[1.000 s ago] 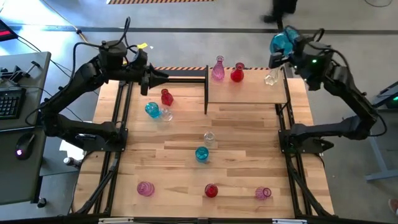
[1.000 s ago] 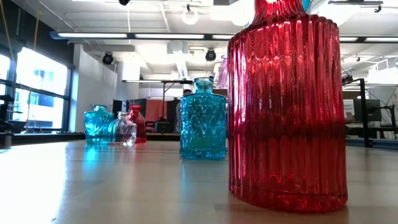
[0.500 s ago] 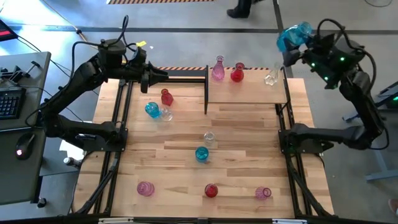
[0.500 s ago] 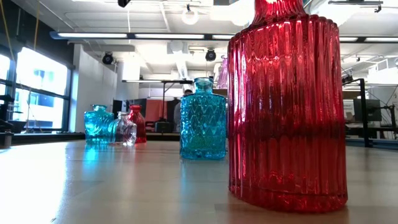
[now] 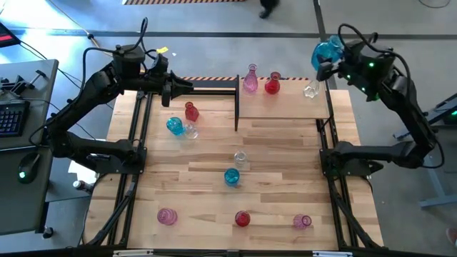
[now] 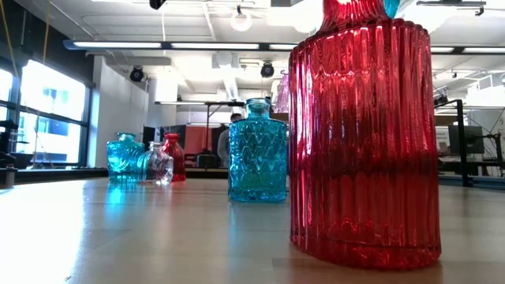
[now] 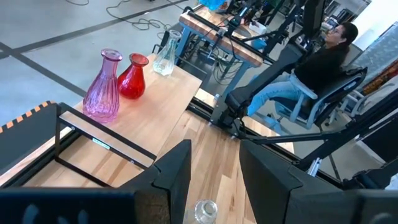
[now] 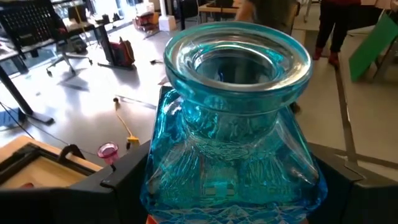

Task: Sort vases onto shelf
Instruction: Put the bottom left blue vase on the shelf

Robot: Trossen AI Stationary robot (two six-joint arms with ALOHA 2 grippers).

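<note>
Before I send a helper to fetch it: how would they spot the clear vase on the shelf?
Find the shelf, the pale board at the table's far edge, right of its middle. Three vases stand along its back: a pink vase, a red vase, then, apart by the right-hand corner, the clear vase. It alone there has no colour.

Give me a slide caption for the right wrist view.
Right claw gripping a turquoise vase, seen mouth-on from above.

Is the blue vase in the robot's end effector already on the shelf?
No, the right end effector holds the blue vase up, beyond the shelf.
</note>
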